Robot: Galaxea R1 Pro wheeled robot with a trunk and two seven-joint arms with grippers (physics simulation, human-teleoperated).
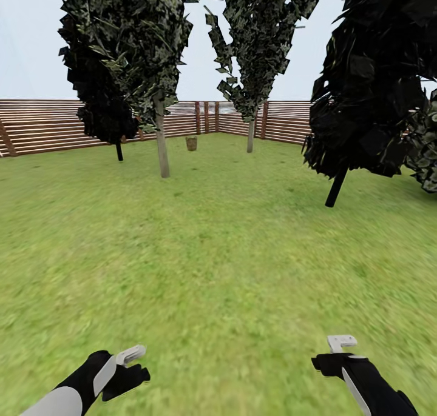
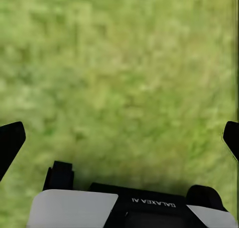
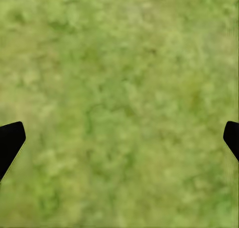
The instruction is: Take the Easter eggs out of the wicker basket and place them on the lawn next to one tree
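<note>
**Both arms low over open grass, basket far off by the fence**

At the left of the head view the left gripper (image 1: 130, 356) hangs low over the lawn (image 1: 218, 270), its pale fingers angled forward and toward the middle. In the left wrist view the two dark fingertips (image 2: 11, 140) sit at opposite edges of the picture, spread wide, with nothing but grass between them; the white and black wrist housing shows below them.

Farther back on the left, a tree (image 1: 161, 137) with a pale grey-brown trunk stands upright on the grass, its dark blocky crown spreading above. Behind it a darker, shorter tree (image 1: 118, 149) stands close to the wooden slat fence (image 1: 36, 128) that runs across the back of the garden.

Near the middle, far off and just before the fence corner, the wicker basket (image 1: 192, 143) sits upright on the lawn, small and brownish; its long axis looks vertical from here, opening upward. It is too small to tell whether any eggs lie in it. To its right stands a slim tree (image 1: 250, 134) with a straight trunk.

On the right a near-black tree (image 1: 337, 185) has a dark trunk that leans, its foot toward the middle and its crown tipping rightward.

The right gripper (image 1: 341, 343) is low at the right, fingers pointing forward. The right wrist view shows its fingertips (image 3: 11, 140) spread to both edges, wide apart and empty, over blurred grass.
</note>
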